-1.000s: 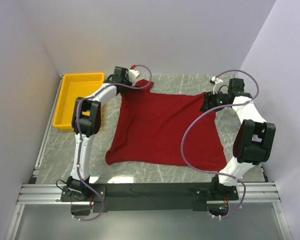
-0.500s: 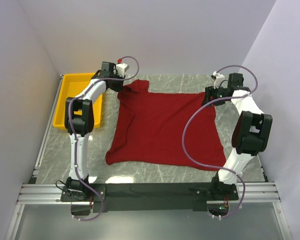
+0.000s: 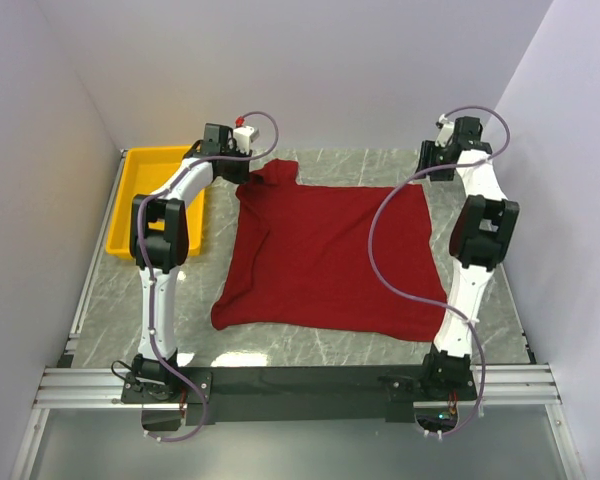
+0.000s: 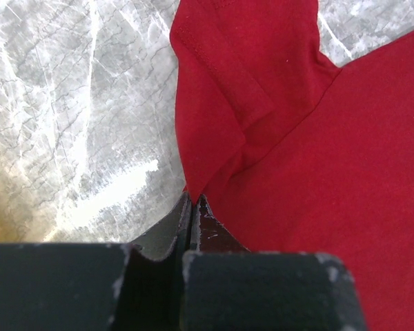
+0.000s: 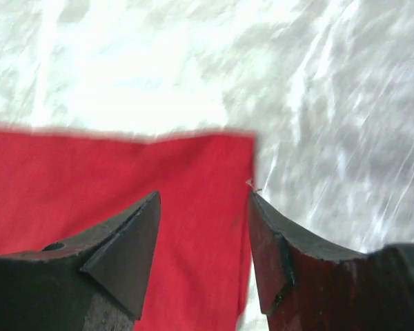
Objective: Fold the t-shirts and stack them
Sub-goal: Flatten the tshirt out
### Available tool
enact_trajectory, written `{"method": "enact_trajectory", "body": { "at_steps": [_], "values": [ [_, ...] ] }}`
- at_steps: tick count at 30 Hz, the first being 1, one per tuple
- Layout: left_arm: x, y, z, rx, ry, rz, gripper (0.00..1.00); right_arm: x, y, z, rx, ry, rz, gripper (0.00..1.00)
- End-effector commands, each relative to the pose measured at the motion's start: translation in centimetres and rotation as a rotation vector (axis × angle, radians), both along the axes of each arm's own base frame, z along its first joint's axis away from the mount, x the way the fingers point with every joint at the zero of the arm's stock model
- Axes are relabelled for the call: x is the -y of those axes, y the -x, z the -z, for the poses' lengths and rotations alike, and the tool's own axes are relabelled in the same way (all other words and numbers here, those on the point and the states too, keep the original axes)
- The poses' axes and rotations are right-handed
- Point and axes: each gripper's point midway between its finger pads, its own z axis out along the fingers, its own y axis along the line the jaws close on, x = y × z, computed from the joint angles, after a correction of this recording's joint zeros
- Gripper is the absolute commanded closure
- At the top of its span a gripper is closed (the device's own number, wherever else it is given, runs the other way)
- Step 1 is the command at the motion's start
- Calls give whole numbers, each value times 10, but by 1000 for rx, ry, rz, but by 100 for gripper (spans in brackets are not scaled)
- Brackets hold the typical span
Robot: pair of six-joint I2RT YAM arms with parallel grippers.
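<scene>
T-shirt [image 3: 330, 255], dark red, lies spread nearly flat across the middle of the grey marbled table [image 3: 110, 300], with its far left sleeve drawn up into a bunched peak. Left gripper [image 4: 193, 201] has its fingers pressed together on the edge of that sleeve, where creases run out from the tips, not far from the yellow tray [image 3: 155, 195]. Right gripper [image 5: 203, 200] hangs with its fingers spread apart and nothing between them, over the shirt's far right corner, which lies flat on the table.
</scene>
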Motion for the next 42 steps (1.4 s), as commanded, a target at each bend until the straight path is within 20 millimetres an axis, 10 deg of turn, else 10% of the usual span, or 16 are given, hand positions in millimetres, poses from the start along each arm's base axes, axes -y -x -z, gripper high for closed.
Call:
{"method": "enact_trajectory", "body": {
  "at_steps": [1, 42],
  "values": [
    [7, -8, -31, 58, 51, 7, 100, 16, -11, 12, -67, 9, 104, 40],
    [20, -7, -41, 44, 164, -20, 100, 1, -20, 63, -181, 33, 191, 57]
  ]
}}
